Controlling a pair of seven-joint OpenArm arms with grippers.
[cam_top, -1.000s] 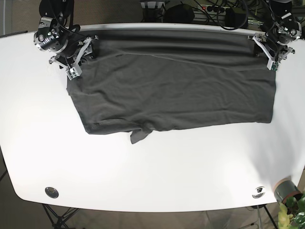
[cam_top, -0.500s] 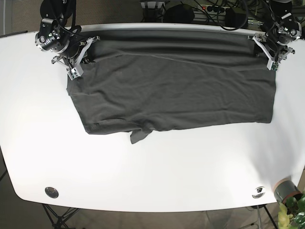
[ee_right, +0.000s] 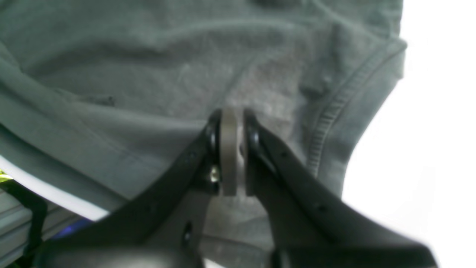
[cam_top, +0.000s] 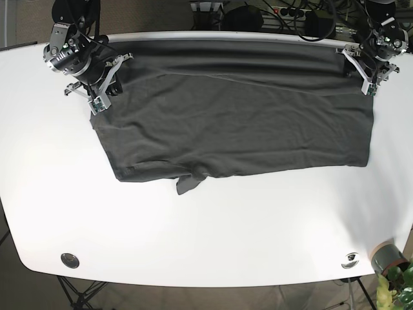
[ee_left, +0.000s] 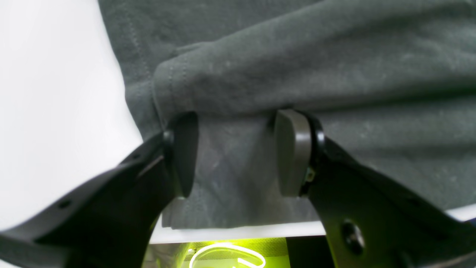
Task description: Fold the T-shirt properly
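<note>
A dark grey T-shirt (cam_top: pixel 239 116) lies spread across the far half of the white table (cam_top: pixel 193 239), with a small flap sticking out at its near hem. My right gripper (cam_top: pixel 99 97) is at the shirt's far-left edge. In the right wrist view this gripper (ee_right: pixel 230 123) is shut, and creases of the T-shirt (ee_right: pixel 148 74) run into its tips beside a stitched hem. My left gripper (cam_top: pixel 369 82) is at the far-right corner. In the left wrist view it (ee_left: pixel 238 152) stands open over flat cloth, just below a fold of the T-shirt (ee_left: pixel 297 56).
The table's far edge (ee_left: pixel 230 230) runs right behind the left gripper. Two round metal fittings (cam_top: pixel 70 260) (cam_top: pixel 350 259) sit near the front edge. A potted plant (cam_top: pixel 393 271) stands off the front right corner. Cables lie behind the table.
My right gripper has shifted slightly left and toward the near side at the shirt's edge. The shirt's outline and the left arm look unchanged.
</note>
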